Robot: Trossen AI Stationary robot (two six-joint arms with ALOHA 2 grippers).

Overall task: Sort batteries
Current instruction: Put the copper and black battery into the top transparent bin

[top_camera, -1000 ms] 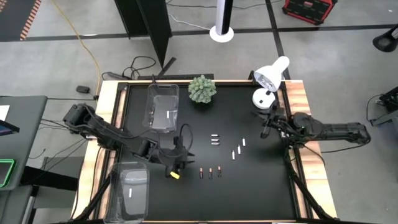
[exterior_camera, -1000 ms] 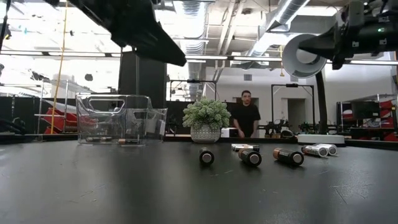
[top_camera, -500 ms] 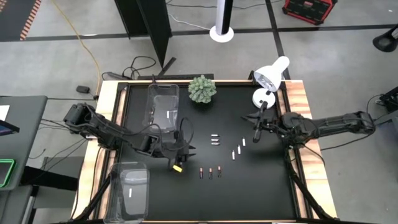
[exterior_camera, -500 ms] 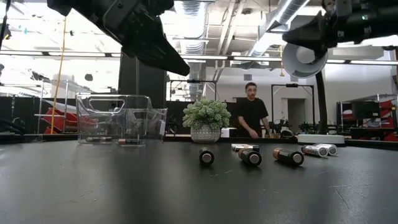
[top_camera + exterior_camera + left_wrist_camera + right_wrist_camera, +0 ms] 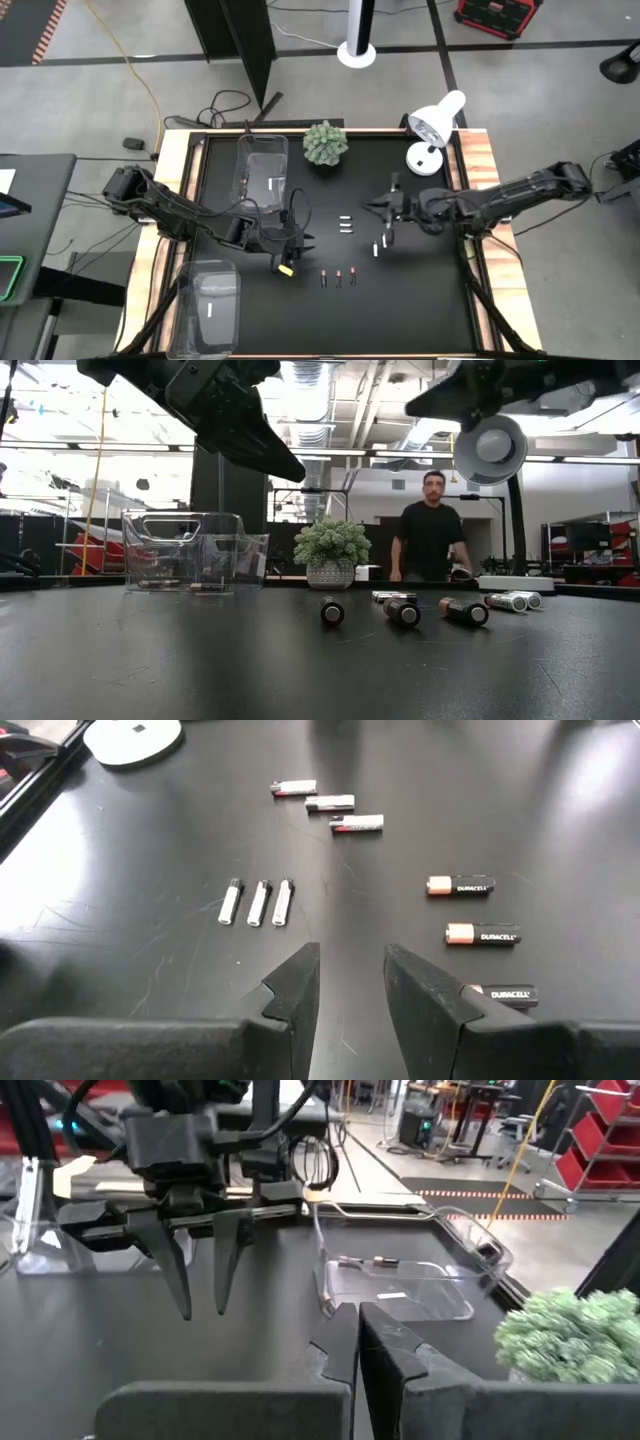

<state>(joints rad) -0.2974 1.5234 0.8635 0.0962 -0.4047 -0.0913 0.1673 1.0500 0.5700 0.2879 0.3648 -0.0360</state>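
Observation:
Nine loose batteries lie on the black table. In the high view there are three white ones (image 5: pixel 346 225), three more white ones (image 5: pixel 383 240) and three dark copper-ended ones (image 5: pixel 338 278). The left wrist view shows the same groups: white (image 5: pixel 256 902), silver (image 5: pixel 327 802) and dark (image 5: pixel 478 910). My left gripper (image 5: pixel 303 235) (image 5: pixel 350 985) hangs open above the table, left of the batteries and clear of them. My right gripper (image 5: pixel 375 208) (image 5: pixel 359 1342) hovers shut over the table's middle, above the white batteries, and holds nothing.
One clear bin (image 5: pixel 262 170) (image 5: pixel 400 1280) at far left holds a few batteries. A second clear bin (image 5: pixel 210 305) sits at near left. A potted plant (image 5: pixel 325 143) and a white lamp (image 5: pixel 432 130) stand along the far edge. A person (image 5: pixel 430 540) is behind the table.
My right gripper has swung from the right edge beside the lamp toward the table's left and now sits over the white batteries in the middle. My left gripper has shifted slightly toward the far edge and then held still. The batteries have stayed put. The person behind the table has walked.

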